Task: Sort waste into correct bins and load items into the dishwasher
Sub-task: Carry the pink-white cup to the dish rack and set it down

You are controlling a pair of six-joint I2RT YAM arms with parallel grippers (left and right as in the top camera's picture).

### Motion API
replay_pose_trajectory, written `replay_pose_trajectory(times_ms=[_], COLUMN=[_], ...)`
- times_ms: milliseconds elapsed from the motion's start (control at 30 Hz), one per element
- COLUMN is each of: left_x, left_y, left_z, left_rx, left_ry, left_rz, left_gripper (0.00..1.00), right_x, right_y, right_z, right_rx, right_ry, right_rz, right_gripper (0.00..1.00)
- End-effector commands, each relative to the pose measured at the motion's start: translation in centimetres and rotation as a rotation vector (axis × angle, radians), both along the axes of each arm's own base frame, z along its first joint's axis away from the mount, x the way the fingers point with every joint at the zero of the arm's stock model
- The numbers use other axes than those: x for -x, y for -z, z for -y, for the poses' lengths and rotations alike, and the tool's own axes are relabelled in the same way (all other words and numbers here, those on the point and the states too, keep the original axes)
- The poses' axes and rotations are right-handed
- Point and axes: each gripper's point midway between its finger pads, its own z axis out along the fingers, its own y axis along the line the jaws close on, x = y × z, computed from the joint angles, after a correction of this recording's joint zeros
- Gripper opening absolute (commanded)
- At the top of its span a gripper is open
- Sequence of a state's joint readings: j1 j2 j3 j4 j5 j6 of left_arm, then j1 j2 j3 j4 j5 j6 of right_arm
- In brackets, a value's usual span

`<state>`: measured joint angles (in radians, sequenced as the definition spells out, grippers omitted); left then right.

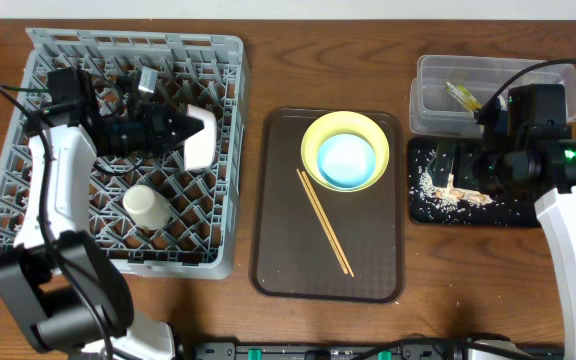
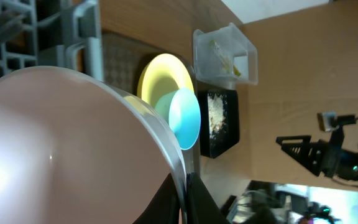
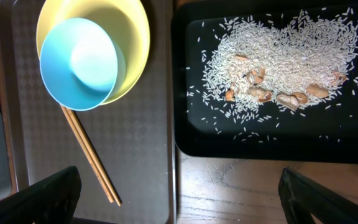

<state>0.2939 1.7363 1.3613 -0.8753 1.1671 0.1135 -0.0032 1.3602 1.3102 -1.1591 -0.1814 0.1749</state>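
My left gripper [image 1: 184, 129] is shut on the rim of the pale pink bowl [image 1: 201, 136], held on edge over the grey dish rack [image 1: 28, 190]. The bowl [image 2: 61, 155] fills the lower left of the left wrist view, pinched between the jaws [image 2: 185, 190]. A white cup [image 1: 140, 204] sits in the rack. The yellow plate [image 1: 318, 135] holds the light blue bowl [image 1: 345, 160], with chopsticks [image 1: 324, 220] beside them. My right gripper [image 1: 446, 166] is open and empty [image 3: 179, 199] above the near edge of the black tray [image 3: 185, 124] of rice scraps [image 3: 278, 56]. The wrapper [image 1: 460, 93] lies in the clear tub [image 1: 428, 75].
The brown serving tray [image 1: 278, 260] lies mid-table between the rack and the bins; it also shows in the right wrist view [image 3: 142, 155]. The plate [image 3: 135, 37], blue bowl [image 3: 79, 62] and chopsticks [image 3: 89, 152] lie to my right gripper's left. Bare wood lies in front of the black tray.
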Motion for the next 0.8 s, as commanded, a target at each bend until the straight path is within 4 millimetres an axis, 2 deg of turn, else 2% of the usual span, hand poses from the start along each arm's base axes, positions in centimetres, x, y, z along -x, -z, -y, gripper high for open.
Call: replay_pose_trajectory(times_ms=[0, 267, 400, 533, 633, 767], left_x=[-0.5, -0.8, -0.2, 0.4, 0.7, 1.1], left_y=[0.3, 2.3, 5.1, 6.4, 6.8, 6.8], left_z=[-1.3, -6.2, -8.6, -10.6, -12.2, -13.7], left_rx=[0.059, 0.053, -0.063, -0.136, -0.158, -0.154], left_ry=[-0.021, -0.144, -0.207, -0.251, -0.290, -0.332], left_rz=[0.003, -0.046, -0.133, -0.176, -0.191, -0.195], left_gripper=[0.08, 0.08, 0.08, 0.08, 0.22, 0.51], right_x=[-0.2, -0.1, -0.1, -0.1, -0.1, -0.1], right_y=[-0.7, -0.7, -0.7, -0.7, -0.7, -0.7], right_z=[0.6, 0.6, 0.6, 0.6, 0.6, 0.6], right_rx=[0.006, 0.006, 0.006, 0.006, 0.006, 0.006], right_ry=[0.024, 0.025, 0.025, 0.025, 0.025, 0.025], right_rz=[0.019, 0.015, 0.015, 0.014, 0.013, 0.013], right_gripper=[0.99, 0.99, 0.99, 0.99, 0.99, 0.99])
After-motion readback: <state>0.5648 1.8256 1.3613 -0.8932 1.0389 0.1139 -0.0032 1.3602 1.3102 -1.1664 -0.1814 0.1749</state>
